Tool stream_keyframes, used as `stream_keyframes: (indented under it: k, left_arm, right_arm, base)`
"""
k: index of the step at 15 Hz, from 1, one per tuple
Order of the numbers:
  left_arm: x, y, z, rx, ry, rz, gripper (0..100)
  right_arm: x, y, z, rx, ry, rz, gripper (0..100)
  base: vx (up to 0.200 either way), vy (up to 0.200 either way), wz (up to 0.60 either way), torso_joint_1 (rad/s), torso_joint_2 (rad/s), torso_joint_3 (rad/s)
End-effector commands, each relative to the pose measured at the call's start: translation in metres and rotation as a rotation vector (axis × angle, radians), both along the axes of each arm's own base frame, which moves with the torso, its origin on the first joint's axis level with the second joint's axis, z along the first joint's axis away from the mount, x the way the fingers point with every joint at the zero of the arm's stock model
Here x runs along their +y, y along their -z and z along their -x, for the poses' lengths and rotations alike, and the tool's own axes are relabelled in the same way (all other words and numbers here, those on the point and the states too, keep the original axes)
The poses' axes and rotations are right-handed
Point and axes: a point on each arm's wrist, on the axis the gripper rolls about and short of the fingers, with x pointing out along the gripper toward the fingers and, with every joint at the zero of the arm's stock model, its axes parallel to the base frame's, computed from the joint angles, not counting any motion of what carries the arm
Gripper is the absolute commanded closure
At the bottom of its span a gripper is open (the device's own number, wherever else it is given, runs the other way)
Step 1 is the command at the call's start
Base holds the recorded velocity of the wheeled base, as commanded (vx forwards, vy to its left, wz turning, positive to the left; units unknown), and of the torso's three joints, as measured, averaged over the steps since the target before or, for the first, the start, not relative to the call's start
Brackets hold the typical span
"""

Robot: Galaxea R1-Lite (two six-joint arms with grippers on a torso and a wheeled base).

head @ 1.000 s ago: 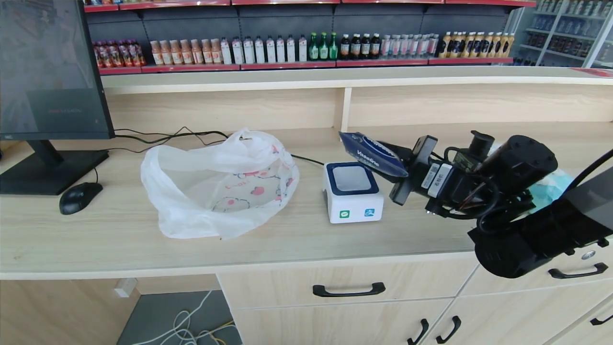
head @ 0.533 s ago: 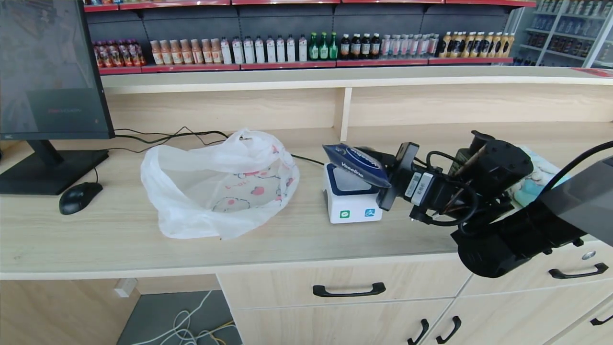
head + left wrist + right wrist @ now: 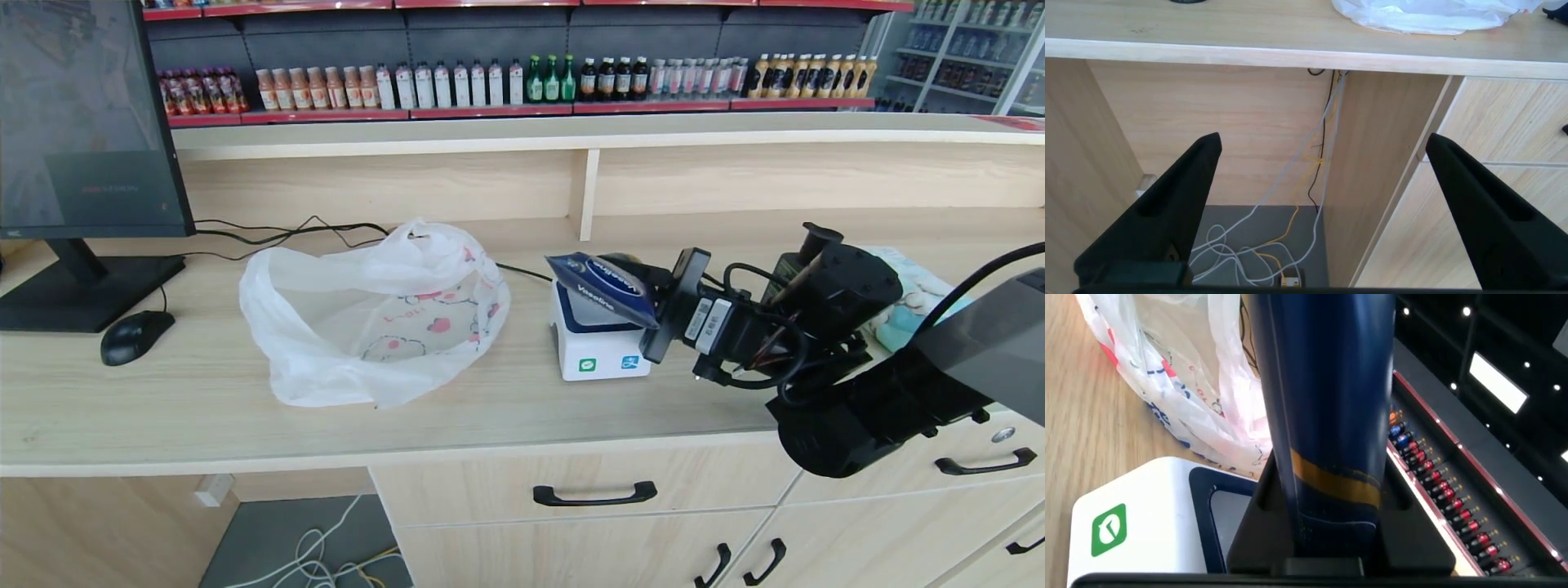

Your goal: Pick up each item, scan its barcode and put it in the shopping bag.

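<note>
Just above the scanner (image 3: 602, 343), a dark blue tube (image 3: 602, 287) is held tilted, its flat end toward the bag (image 3: 371, 314) and partly covering the scanner's dark window. The right hand (image 3: 641, 286) is clamped on the tube; in the right wrist view its two fingers (image 3: 1259, 508) press on either side of the tube (image 3: 1327, 416), with the scanner (image 3: 1135, 531) below and the bag (image 3: 1184, 376) beyond. The white scanner stands about mid-bench (image 3: 204, 392), slightly toward the right edge. The thin white bag with pink print lies open just beside it, on the side toward the left edge. A pale teal packet (image 3: 906, 306) lies near the right edge, partly hidden by the arm. A mouse (image 3: 135, 336) sits near the left edge and a monitor (image 3: 82, 122) stands at the far left corner. The left hand (image 3: 1323, 155) hangs below the bench's front edge with its fingers wide apart, holding nothing, before an open recess with loose cables (image 3: 1290, 237).
</note>
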Motion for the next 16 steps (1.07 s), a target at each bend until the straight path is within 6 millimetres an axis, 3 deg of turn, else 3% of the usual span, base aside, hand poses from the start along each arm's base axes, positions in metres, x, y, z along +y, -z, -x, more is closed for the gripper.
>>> stream_keyframes:
  k: [1,8,10,13,16]
  left_arm:
    - [0.000,0.000,0.000,0.000,0.000,-0.001,0]
    - [0.000,0.000,0.000,0.000,0.000,0.000,0]
    - [0.000,0.000,0.000,0.000,0.000,0.000,0]
    - [0.000,0.000,0.000,0.000,0.000,0.000,0]
    - [0.000,0.000,0.000,0.000,0.000,0.000,0]
  right_arm:
    - [0.000,-0.002,0.001,-0.004,0.001,-0.002,100]
    - [0.000,-0.003,0.002,0.018,-0.009,-0.012,100]
    - [0.000,-0.013,0.007,0.027,0.000,-0.041,100]
    - [-0.001,-0.018,0.032,0.120,0.026,-0.087,100]
    - [-0.012,-0.042,0.059,0.209,0.060,-0.204,100]
  base:
    - [0.000,0.000,0.00,0.000,0.00,0.000]
    - [0.000,0.000,0.00,0.000,0.00,0.000]
    - [0.000,0.000,0.00,0.000,0.00,0.000]
    - [0.000,0.000,0.00,0.000,0.00,0.000]
    - [0.000,0.000,0.00,0.000,0.00,0.000]
